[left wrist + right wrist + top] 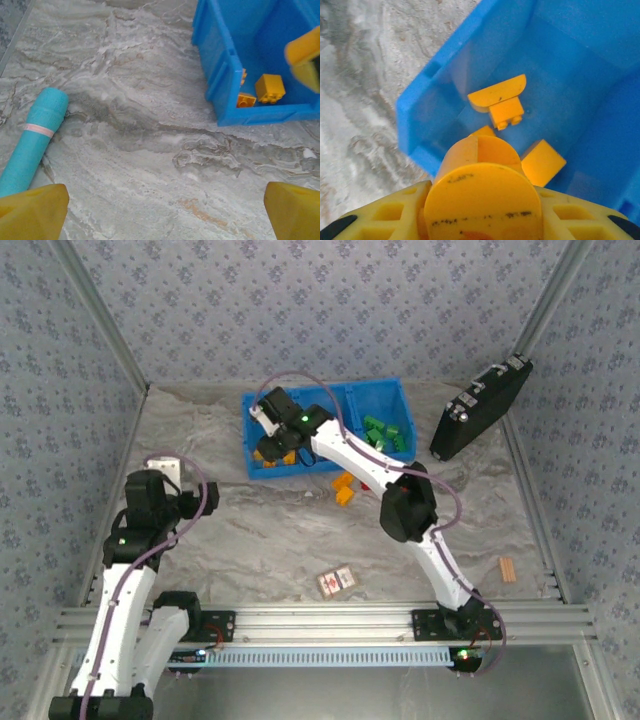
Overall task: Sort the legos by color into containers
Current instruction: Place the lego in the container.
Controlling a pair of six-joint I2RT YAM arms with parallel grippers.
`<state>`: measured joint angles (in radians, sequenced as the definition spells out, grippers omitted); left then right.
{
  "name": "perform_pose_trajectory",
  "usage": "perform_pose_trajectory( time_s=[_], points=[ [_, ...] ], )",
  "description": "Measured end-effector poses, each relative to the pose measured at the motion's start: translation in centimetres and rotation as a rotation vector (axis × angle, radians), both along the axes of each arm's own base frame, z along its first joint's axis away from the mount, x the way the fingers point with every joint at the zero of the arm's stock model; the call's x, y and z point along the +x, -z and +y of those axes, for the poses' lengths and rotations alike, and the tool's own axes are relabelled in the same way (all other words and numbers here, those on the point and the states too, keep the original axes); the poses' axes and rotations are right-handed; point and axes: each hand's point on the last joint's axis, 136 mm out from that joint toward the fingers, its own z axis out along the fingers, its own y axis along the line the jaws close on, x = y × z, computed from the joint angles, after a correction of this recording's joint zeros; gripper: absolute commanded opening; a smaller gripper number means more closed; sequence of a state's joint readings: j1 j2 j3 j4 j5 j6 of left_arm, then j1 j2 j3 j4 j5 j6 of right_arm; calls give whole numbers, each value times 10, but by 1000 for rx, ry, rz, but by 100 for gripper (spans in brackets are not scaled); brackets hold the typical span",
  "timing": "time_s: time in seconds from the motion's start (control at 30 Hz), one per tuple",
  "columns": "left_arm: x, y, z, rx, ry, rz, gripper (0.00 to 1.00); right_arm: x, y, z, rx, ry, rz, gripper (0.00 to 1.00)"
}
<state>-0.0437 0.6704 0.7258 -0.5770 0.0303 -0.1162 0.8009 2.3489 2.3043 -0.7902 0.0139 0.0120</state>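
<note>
The legos (385, 435), seen from overhead: a heap of green ones sits in the right compartment of the blue bin (392, 392) at upper centre of the frame. Some orange-yellow ones lie in its left compartment. A few more orange-yellow pieces (345, 490), with what looks like a red one beside them, rest on the table (250, 540) just below the bin's front wall. The right arm (405, 505) reaches from lower right up over the left compartment. The left arm (135, 530) stands folded at the left of the frame, well apart from the bin. A black device (480, 410) sits at upper right, a red-and-white card box (338, 582) at lower centre and a small tan block (508, 570) at lower right.

From the left wrist, two yellow fingertips (32, 212) sit in the bottom corners. The left jaws are spread wide, with bare table between them. The bin's near corner shows at upper right, with two orange-yellow bricks (270, 89) on its floor. A teal cylinder (32, 135) with a pale band lies on the table at the left edge.

From the right wrist, the right jaws pinch a rounded orange-yellow brick (480, 190) at bottom centre, with yellow fingers (385, 215) on either side of it. It hangs over a compartment of the bin where three more orange-yellow pieces lie on the blue floor.
</note>
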Motion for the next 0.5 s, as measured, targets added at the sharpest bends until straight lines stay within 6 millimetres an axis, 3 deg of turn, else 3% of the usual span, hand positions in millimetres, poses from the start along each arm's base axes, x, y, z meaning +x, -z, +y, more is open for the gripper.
perform_pose_trajectory(
  time_s=[0.2,0.5],
  points=[
    [-1,-2,-4,-15,22,-17,100,28,36,3,-14,14,16,44],
    [0,-1,-5,-15,26,-17,100,33,36,7,0,3,12,58]
  ],
)
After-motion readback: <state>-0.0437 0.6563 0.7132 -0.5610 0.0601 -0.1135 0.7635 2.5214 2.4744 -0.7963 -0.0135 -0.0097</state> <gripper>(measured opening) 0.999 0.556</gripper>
